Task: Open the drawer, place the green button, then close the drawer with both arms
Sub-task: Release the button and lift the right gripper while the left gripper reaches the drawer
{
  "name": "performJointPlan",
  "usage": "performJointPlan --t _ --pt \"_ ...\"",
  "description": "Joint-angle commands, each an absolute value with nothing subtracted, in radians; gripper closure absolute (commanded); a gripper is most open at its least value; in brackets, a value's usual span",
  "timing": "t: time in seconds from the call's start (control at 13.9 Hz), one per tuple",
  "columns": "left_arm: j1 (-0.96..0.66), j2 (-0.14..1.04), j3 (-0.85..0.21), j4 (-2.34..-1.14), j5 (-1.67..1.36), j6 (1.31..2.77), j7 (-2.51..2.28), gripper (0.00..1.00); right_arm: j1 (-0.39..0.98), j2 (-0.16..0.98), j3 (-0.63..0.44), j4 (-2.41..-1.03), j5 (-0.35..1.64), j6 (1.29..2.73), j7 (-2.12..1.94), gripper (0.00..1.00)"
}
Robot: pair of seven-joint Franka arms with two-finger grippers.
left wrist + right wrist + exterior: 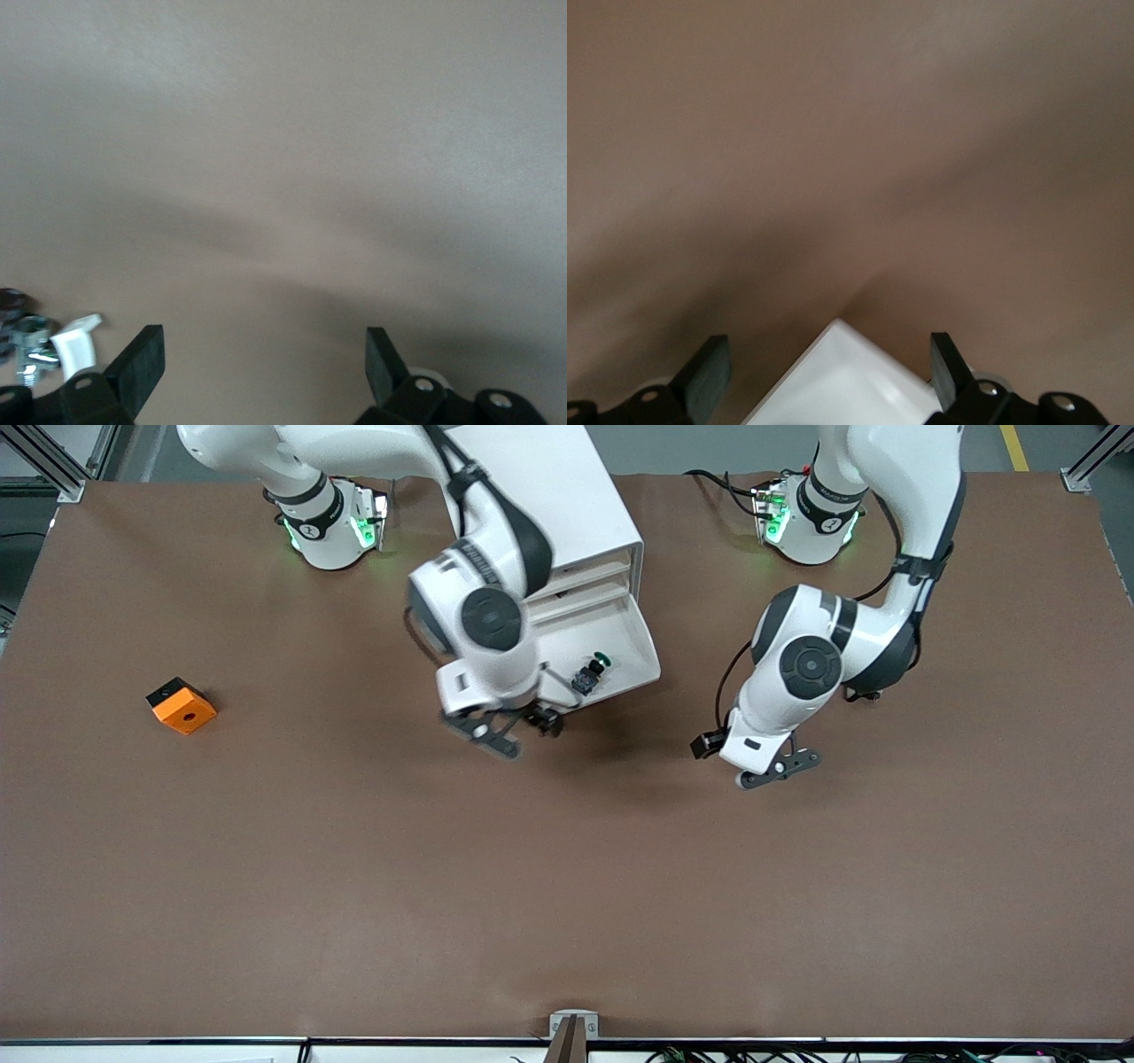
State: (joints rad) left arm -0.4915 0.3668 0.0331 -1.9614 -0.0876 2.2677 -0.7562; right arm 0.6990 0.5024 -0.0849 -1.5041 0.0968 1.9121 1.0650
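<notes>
Drawer (611, 646) stood pulled out of the cabinet (576, 505), button (592, 673) lying inside it. Right pincer (505, 731) hung released, empty, over the drawer's front edge. Left pincer (780, 771) hung released over bare tabletop (567, 886).

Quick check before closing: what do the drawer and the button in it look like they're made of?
The drawer looks like moulded plastic: uniform white with a soft sheen and rounded corners. The button, lying in the drawer, also looks plastic, with a glossy green cap on a black and blue body; any metal contacts can't be made out.
</notes>
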Motion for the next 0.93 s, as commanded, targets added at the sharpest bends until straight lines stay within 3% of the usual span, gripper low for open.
performJointPlan --t 0.0,0.57,0.86 --pt "-0.546 0.419 0.034 -1.944 -0.061 2.319 -0.86 0.0 0.562 0.433 -0.069 -1.525 0.103 1.832 0.86 0.0" --pt "-0.681 0.452 0.02 -1.977 -0.066 2.304 -0.968 0.0 0.255 0.249 -0.071 -1.568 0.031 1.677 0.412 0.0" --pt "-0.684 0.471 -0.061 -1.976 -0.075 2.312 -0.971 0.0 0.118 0.152 -0.071 -1.647 -0.004 1.664 0.204 0.0"
